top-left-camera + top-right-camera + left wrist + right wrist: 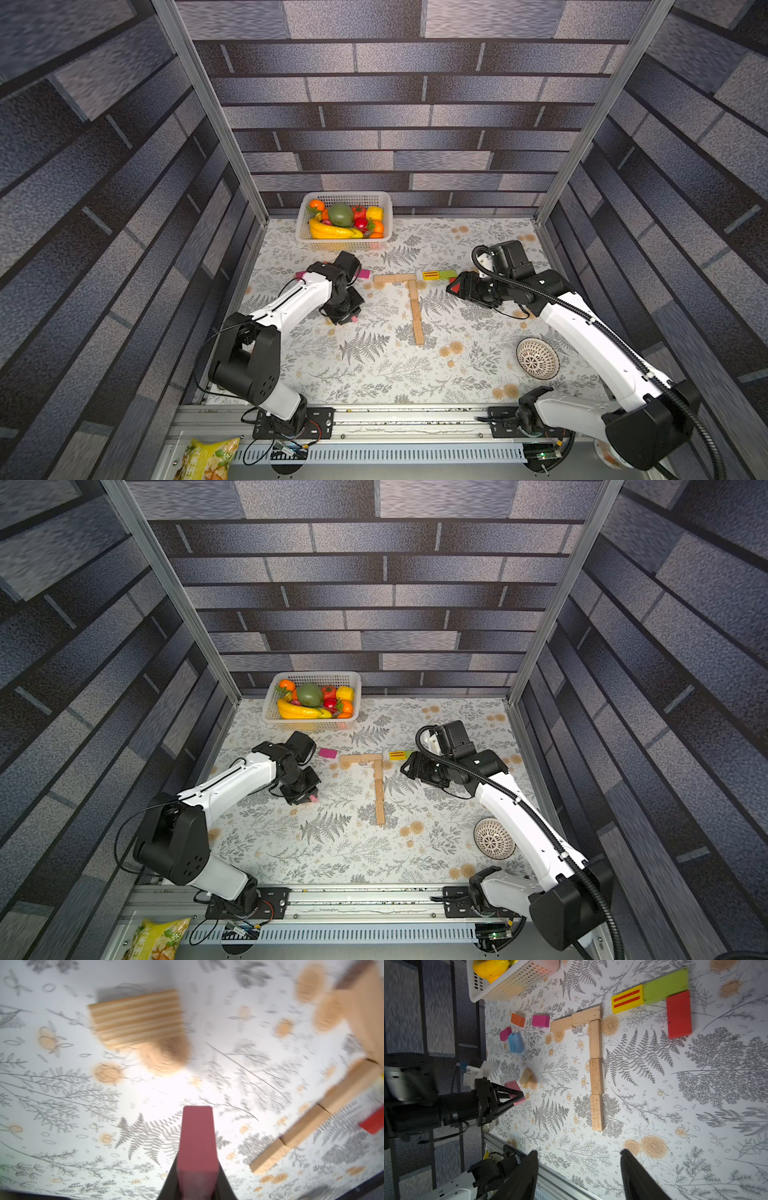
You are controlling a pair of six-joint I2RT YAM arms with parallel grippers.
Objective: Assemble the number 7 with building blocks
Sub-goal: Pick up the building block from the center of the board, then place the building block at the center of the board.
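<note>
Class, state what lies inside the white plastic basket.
The white plastic basket holds fruit: yellow bananas, a green fruit, oranges, red pieces. Anything beneath them is hidden.

A white basket (345, 246) of toy fruit (340, 214) stands at the floral cloth's (374, 374) far edge, a patterned bowl (537, 358) well apart.

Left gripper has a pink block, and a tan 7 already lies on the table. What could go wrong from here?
1. The pink block sticks well out of the shut left gripper, so it may twist or slip when moved.
2. The 7 is loose blocks merely abutting; a sweep toward it could knock the stem apart.
3. The ribbed block lies close by and may get nudged.
</note>
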